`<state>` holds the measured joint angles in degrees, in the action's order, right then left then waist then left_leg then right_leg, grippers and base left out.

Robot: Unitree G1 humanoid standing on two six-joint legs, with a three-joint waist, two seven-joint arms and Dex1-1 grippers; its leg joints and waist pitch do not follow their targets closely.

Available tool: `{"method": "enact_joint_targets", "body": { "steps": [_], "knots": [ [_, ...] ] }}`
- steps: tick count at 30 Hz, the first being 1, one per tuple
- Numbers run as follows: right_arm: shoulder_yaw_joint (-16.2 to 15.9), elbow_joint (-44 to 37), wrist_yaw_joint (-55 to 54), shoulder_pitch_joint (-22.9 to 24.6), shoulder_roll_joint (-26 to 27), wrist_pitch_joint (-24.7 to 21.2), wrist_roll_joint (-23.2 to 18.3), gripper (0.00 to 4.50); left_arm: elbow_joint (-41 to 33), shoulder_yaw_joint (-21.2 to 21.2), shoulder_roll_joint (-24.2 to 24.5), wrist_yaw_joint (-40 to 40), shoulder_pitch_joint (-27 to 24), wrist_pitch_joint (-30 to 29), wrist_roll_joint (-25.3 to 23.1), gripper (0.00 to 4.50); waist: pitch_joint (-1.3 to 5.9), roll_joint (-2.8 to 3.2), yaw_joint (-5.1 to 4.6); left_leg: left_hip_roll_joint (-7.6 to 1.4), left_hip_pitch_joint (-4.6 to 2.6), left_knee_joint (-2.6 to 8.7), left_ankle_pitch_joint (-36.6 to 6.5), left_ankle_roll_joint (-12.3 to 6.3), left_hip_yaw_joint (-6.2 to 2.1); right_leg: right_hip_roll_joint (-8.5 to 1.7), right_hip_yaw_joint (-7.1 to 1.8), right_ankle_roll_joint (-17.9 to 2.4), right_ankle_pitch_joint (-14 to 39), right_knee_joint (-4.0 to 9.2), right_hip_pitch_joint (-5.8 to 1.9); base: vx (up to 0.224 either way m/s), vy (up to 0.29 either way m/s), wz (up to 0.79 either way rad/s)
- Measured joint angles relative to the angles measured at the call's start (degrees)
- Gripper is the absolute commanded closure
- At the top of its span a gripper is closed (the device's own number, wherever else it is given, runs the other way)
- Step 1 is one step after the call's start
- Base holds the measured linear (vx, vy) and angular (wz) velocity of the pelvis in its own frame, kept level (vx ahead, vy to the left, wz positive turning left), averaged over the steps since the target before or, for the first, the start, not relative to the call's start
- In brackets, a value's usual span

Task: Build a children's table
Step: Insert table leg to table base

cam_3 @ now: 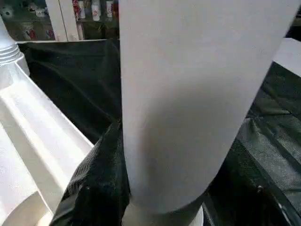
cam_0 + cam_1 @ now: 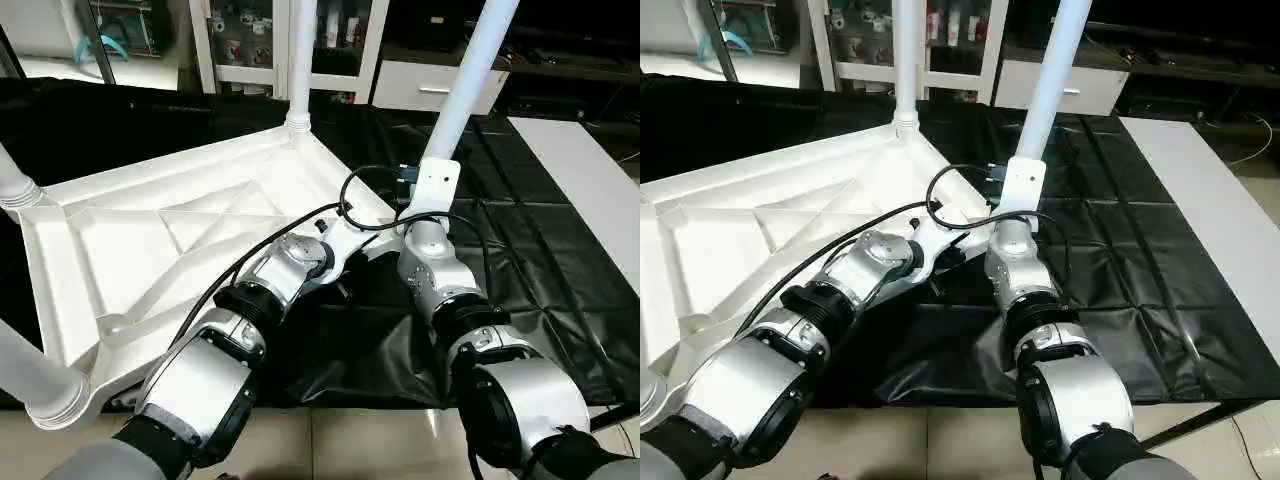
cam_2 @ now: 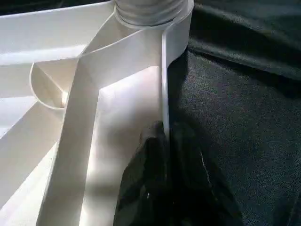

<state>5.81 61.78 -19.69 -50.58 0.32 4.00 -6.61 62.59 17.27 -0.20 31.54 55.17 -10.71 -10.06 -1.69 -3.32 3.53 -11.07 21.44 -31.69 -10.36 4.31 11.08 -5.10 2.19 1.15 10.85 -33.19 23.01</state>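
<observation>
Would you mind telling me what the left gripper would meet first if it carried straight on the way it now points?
Probably the seated leg in the corner socket ahead; the left gripper, jaws shut on the tabletop's side wall, points along that wall towards it.

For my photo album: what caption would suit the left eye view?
Left gripper pinches the upturned tabletop's rim; right gripper holds a leg.

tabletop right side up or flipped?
Flipped: the top's ribbed underside faces up, and legs rise from its corner sockets.
</observation>
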Motion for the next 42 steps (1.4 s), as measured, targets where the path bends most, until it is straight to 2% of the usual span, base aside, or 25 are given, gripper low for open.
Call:
{"method": "enact_joint_targets", "body": {
  "steps": [6,7,10,11,14,21,26,28,33,42],
  "knots": [
    [0.5,3.0,4.1,-0.7,0.1,4.6,0.3,2.65,2.0,-0.4,0.1,0.0,1.0,1.0,0.1,4.50,-0.08,-0.03,-0.16,-0.02,-0.02,-0.09,0.0,-0.03,0.10,-0.01,-0.05,0.0,0.0,-0.06,0.00,0.000,0.000,0.00],
    [0.5,3.3,5.1,-0.7,0.1,5.1,0.3,2.30,2.1,-0.5,0.2,0.0,1.0,1.0,0.1,4.50,-0.11,-0.04,-0.16,-0.02,-0.02,-0.12,0.1,-0.08,0.10,-0.02,-0.05,0.0,0.0,-0.08,0.00,0.000,0.000,0.00],
    [0.4,3.1,9.0,-0.4,-0.4,5.9,0.3,2.09,2.2,-0.6,0.8,0.0,1.2,1.1,0.0,4.50,-0.46,-0.26,-0.45,-0.03,-0.07,-0.19,0.1,-0.16,0.17,-0.06,-0.07,0.0,-0.1,-0.27,0.02,0.000,0.000,0.00],
    [0.4,3.3,10.2,0.1,-0.5,5.7,0.3,1.86,2.2,-0.6,0.9,0.0,1.3,1.1,0.0,4.50,-0.53,-0.30,-0.52,-0.05,-0.07,-0.21,0.2,-0.17,0.18,-0.06,-0.06,0.0,-0.1,-0.29,0.02,0.000,0.000,0.00],
    [0.4,3.2,14.4,2.3,-0.8,5.4,0.2,1.60,2.2,-0.7,1.5,0.1,1.3,1.8,0.1,4.50,-0.83,-0.06,-0.83,-0.06,-0.04,-0.34,0.2,-0.20,0.26,-0.11,-0.08,-0.1,-0.1,-0.41,0.09,0.000,0.000,0.00],
    [-0.1,-2.0,23.3,4.7,-2.8,2.6,-0.7,1.08,2.2,-1.1,2.2,0.3,1.4,2.7,0.0,4.50,-1.33,0.53,-1.12,-0.19,-0.04,-0.62,0.4,-0.48,0.27,-0.09,-0.05,-0.1,-0.1,-0.87,0.19,0.000,0.000,0.00],
    [-1.0,-7.3,28.4,8.1,-4.1,0.8,-0.7,0.69,2.2,-1.1,2.4,0.7,1.4,2.8,-0.1,4.50,-1.37,0.59,-1.09,-0.22,-0.03,-0.66,0.4,-0.53,0.29,-0.08,-0.05,-0.1,-0.1,-0.87,0.19,0.000,0.000,0.00],
    [-1.4,-10.6,30.6,9.8,-4.7,-0.8,-1.1,0.42,2.2,-1.1,2.4,0.7,1.5,2.8,-0.1,4.50,-1.38,0.60,-1.10,-0.23,-0.03,-0.68,0.4,-0.54,0.30,-0.08,-0.05,-0.1,-0.1,-0.87,0.19,0.000,0.000,0.00],
    [-2.5,-16.5,35.0,12.7,-6.0,-4.0,-1.8,0.09,2.4,-1.1,2.6,0.8,1.5,2.9,-0.2,4.50,-1.39,0.62,-1.19,-0.28,-0.03,-0.73,0.4,-0.54,0.30,-0.06,-0.03,-0.1,-0.1,-0.94,0.20,0.000,0.000,0.00],
    [-3.1,-21.3,36.5,13.2,-6.6,-8.3,-1.8,0.09,2.4,-1.1,2.7,0.9,1.5,3.0,-0.3,4.50,-1.40,0.63,-1.25,-0.30,-0.03,-0.78,0.4,-0.55,0.31,-0.06,0.00,-0.1,-0.2,-0.97,0.20,0.000,0.000,0.00]
  ]
}}
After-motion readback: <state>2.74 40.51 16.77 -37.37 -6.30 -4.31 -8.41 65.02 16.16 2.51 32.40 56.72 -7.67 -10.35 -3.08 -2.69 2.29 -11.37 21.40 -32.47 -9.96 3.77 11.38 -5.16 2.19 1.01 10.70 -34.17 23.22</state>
